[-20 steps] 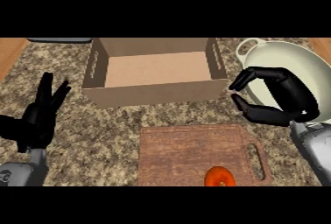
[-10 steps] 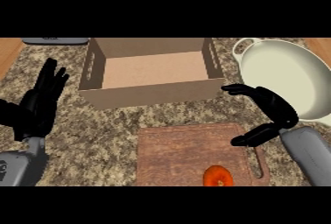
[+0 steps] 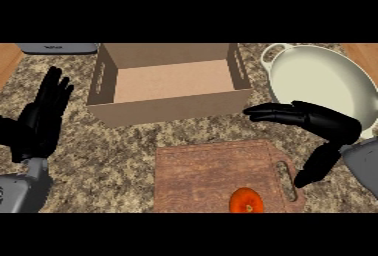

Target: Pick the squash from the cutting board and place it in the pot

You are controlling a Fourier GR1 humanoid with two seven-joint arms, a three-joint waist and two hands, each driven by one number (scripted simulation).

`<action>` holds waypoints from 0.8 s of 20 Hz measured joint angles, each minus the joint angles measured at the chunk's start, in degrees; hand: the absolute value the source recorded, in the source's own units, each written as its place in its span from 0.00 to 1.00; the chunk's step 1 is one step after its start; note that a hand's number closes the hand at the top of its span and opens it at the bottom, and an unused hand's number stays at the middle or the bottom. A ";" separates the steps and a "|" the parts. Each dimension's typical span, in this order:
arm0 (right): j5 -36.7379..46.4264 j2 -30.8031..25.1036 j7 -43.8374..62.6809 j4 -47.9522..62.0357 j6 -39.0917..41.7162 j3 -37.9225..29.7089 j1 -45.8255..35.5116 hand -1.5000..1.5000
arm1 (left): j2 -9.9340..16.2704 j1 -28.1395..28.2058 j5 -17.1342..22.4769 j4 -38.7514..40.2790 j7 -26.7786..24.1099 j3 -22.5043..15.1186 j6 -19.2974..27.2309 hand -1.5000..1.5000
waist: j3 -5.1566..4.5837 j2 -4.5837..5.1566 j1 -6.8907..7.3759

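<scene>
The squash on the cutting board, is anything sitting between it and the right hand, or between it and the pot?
Nothing visible blocks either path. The squash lies bare on the cutting board, with the open right hand above and to its right. The pot stands beyond the board at the right; the cardboard box sits off to its left.

table (image 3: 111,150): speckled stone, brown-grey, matt | cutting board (image 3: 214,175): reddish wood, visible grain, matt | box (image 3: 170,82): plain brown cardboard, matt | pot (image 3: 321,80): cream enamel look, smooth, faint sheen | squash (image 3: 247,201): orange skin, smooth, slightly glossy | hands: black, matt
</scene>
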 measured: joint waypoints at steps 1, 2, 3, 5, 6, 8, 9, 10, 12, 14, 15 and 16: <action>1.17 -0.99 1.47 -1.77 1.02 1.08 -0.48 0.00 | 0.05 0.53 0.05 -0.17 -0.18 0.10 -0.21 0.50 | -0.01 -0.05 0.01; 2.55 -1.95 2.74 -3.84 1.70 2.25 -0.33 0.00 | 0.10 0.73 0.02 -0.80 0.54 0.10 0.02 0.50 | -0.02 -0.13 -0.08; 3.67 -2.39 4.38 -5.61 2.43 3.13 -0.74 0.00 | 0.13 1.00 0.16 -0.68 0.31 0.23 -0.39 0.50 | -0.01 -0.11 -0.11; 6.36 -2.92 7.84 -9.15 3.51 5.41 -0.87 0.00 | -0.27 0.98 -0.10 -0.17 -0.06 0.26 -0.34 0.50 | -0.02 -0.07 -0.25; 7.38 -2.78 9.74 -10.73 4.13 6.28 -0.97 0.00 | -0.21 0.78 -0.01 -0.19 -0.04 0.52 -0.58 0.50 | -0.02 -0.03 -0.22; 9.47 -2.49 13.68 -14.28 5.07 8.42 0.16 0.00 | -0.21 0.77 -0.04 -0.42 0.33 0.83 -0.69 0.50 | -0.01 -0.01 -0.27; 10.23 -2.15 15.67 -15.83 5.86 9.23 0.39 0.00 | -0.40 0.54 -0.10 -0.42 0.64 0.73 -0.78 0.50 | 0.01 0.03 -0.26; 10.72 -2.27 17.04 -17.39 6.84 9.37 0.93 0.00 | -0.57 -0.03 -0.15 -0.29 1.14 0.91 -0.75 0.50 | 0.01 0.07 -0.27; 11.11 -1.95 20.63 -20.96 8.53 9.16 2.67 0.00 | -1.08 -0.51 -1.00 -0.48 1.80 0.78 -0.41 0.50 | 0.03 0.11 -0.29; 12.63 0.06 23.43 -22.70 9.23 9.82 4.38 0.00 | -1.27 -0.06 -1.42 -1.12 1.69 1.13 -0.91 0.50 | 0.04 0.16 -0.15; 13.64 1.01 24.28 -23.43 9.50 10.06 5.35 0.00 | -1.30 0.38 -1.43 -1.67 1.93 1.46 -1.27 0.50 | 0.05 0.18 -0.08; 14.79 1.93 24.29 -23.19 9.93 9.98 5.79 0.00 | -1.40 0.72 -1.40 -1.32 1.47 1.97 -1.96 0.50 | 0.06 0.21 -0.01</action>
